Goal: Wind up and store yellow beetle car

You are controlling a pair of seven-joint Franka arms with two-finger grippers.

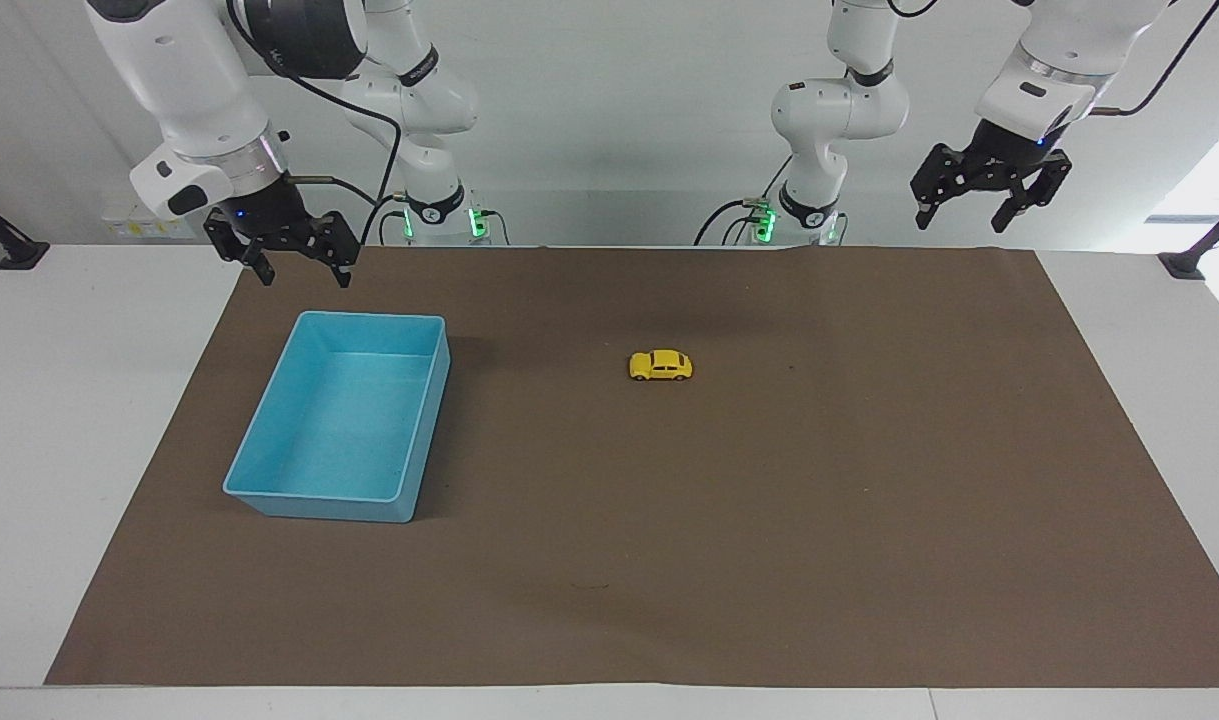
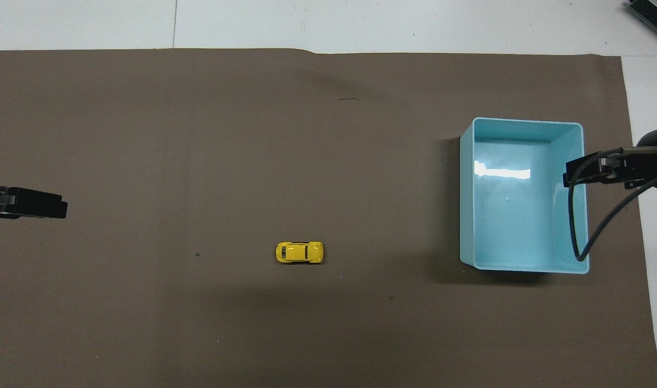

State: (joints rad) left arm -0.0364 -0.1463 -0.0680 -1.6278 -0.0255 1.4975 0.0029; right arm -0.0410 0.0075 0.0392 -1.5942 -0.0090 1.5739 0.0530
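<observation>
The yellow beetle car (image 1: 660, 366) stands on its wheels on the brown mat near the middle of the table; it also shows in the overhead view (image 2: 299, 252). The light blue bin (image 1: 269, 440) is empty and sits toward the right arm's end of the table; it also shows in the overhead view (image 2: 467, 215). My right gripper (image 1: 303, 271) hangs open and empty in the air over the bin's outer side. My left gripper (image 1: 963, 218) hangs open and empty high over the left arm's end of the table. Both arms wait.
A brown mat (image 1: 769, 550) covers most of the white table (image 1: 69, 400). A cable loops from the right arm over the bin's edge in the overhead view (image 2: 576, 215). Black clamps stand at both table ends.
</observation>
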